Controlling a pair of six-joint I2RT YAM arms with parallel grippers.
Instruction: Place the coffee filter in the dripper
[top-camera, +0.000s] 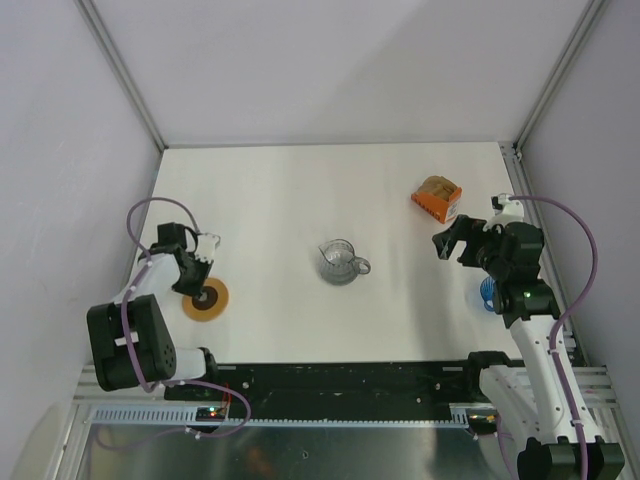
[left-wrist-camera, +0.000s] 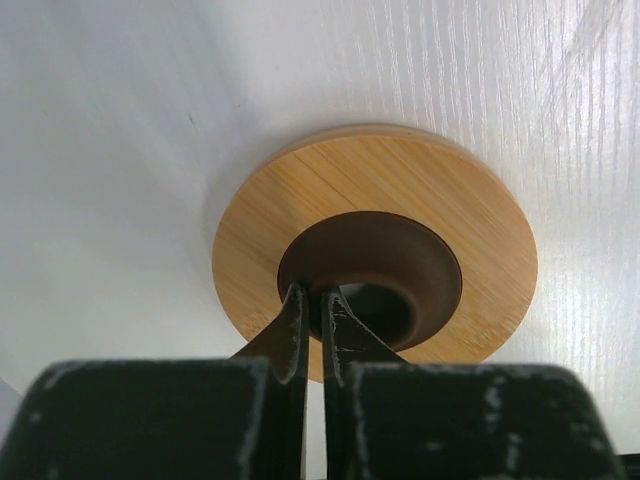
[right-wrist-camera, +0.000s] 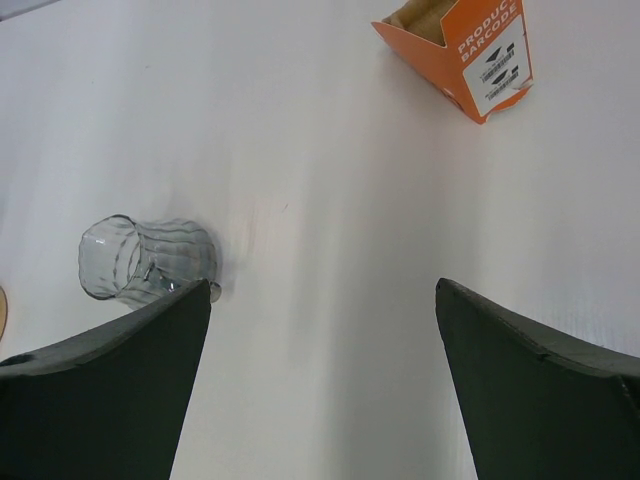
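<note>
The dripper (top-camera: 486, 292) is at the table (top-camera: 300, 200), half hidden, so its direction is unclear. The right gripper (right-wrist-camera: 322, 300) has its jaws wide open. The left gripper (left-wrist-camera: 312, 297) has its jaws closed at the wooden ring (left-wrist-camera: 400, 180).

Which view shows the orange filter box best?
Right wrist: the orange box is large, its barcode label readable, though cropped at the top edge. Top external shows it small, far right. Left wrist misses it.
</note>
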